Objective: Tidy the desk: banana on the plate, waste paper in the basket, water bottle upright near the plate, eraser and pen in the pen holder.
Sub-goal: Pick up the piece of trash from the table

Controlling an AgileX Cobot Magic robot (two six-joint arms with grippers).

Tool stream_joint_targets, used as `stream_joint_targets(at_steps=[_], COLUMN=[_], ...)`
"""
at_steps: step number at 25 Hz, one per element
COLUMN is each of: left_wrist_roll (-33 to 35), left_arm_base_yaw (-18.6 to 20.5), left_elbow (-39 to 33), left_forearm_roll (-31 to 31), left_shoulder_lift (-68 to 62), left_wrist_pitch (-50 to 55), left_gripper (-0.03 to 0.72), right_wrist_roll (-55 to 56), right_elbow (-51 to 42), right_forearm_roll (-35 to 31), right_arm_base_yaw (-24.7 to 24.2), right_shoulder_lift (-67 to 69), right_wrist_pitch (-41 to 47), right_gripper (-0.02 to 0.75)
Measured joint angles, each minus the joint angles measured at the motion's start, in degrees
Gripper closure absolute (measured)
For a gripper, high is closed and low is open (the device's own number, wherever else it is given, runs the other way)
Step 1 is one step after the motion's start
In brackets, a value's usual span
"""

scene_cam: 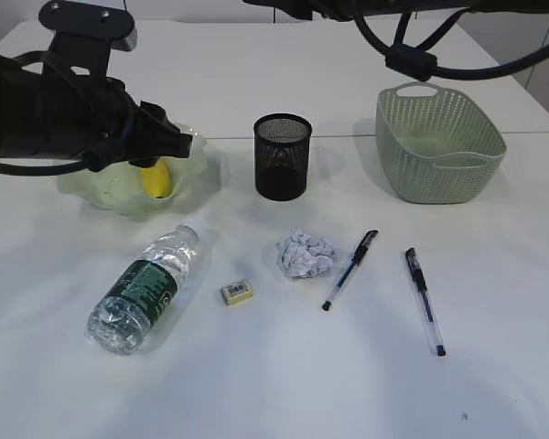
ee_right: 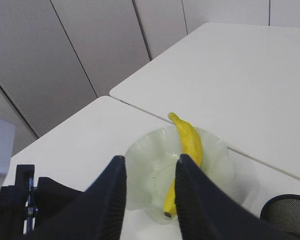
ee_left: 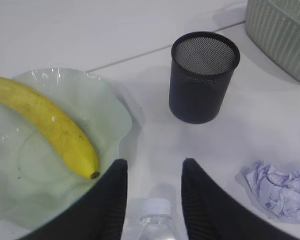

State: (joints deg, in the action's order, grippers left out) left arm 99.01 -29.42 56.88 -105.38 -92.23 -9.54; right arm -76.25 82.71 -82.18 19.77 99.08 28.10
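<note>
The banana (scene_cam: 156,178) (ee_left: 55,130) (ee_right: 190,140) lies in the pale green plate (scene_cam: 206,169) (ee_left: 110,110) (ee_right: 217,167). My left gripper (scene_cam: 174,144) (ee_left: 155,161) hangs open and empty at the plate's right edge, above the cap of the water bottle (scene_cam: 146,291) (ee_left: 156,207), which lies on its side. On the table lie the eraser (scene_cam: 237,292), the crumpled waste paper (scene_cam: 304,255) (ee_left: 280,192) and two pens (scene_cam: 350,270) (scene_cam: 425,300). The black mesh pen holder (scene_cam: 282,155) (ee_left: 204,75) and the basket (scene_cam: 398,160) (ee_left: 282,35) stand behind. My right gripper (ee_right: 151,157) is open, high above the table.
The right arm's cables show along the top of the exterior view. A seam between two white tables runs behind the plate and pen holder. The left arm covers the plate's back part in the exterior view.
</note>
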Motion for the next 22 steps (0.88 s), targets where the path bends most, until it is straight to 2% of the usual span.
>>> stream_joint_targets(at_steps=[6, 8, 11, 16, 19, 22], left_wrist_roll=[-5.1, -6.8, -9.0, -10.3, -10.4, -10.4], left_arm_base_yaw=[0.0, 0.0, 0.0, 0.0, 0.0, 0.0], left_elbow=[-1.8, -1.9, -2.0, -2.0, -2.2, -3.7], left_forearm_roll=[0.0, 0.0, 0.0, 0.2, 0.3, 0.3], left_shoulder_lift=[-0.1, -0.1, -0.1, -0.1, -0.1, -0.1], left_wrist_pitch=[0.8, 1.3, 3.3, 8.1, 8.9, 9.5], left_gripper=[0.224, 0.19, 0.175, 0.171, 0.171, 0.171], right_wrist_roll=[0.0, 0.3, 2.8, 16.0, 23.8, 29.5], right_elbow=[0.0, 0.0, 0.0, 0.0, 0.0, 0.0], right_forearm_roll=[0.5, 1.5, 5.8, 20.1, 27.4, 31.9], right_arm_base_yaw=[0.0, 0.0, 0.0, -0.4, -1.8, -4.5], right_shoulder_lift=[0.0, 0.0, 0.0, 0.0, 0.0, -0.8], right_wrist_pitch=[0.1, 0.4, 0.8, 2.5, 3.2, 3.5], right_gripper=[0.486, 0.487, 0.487, 0.487, 0.487, 0.488])
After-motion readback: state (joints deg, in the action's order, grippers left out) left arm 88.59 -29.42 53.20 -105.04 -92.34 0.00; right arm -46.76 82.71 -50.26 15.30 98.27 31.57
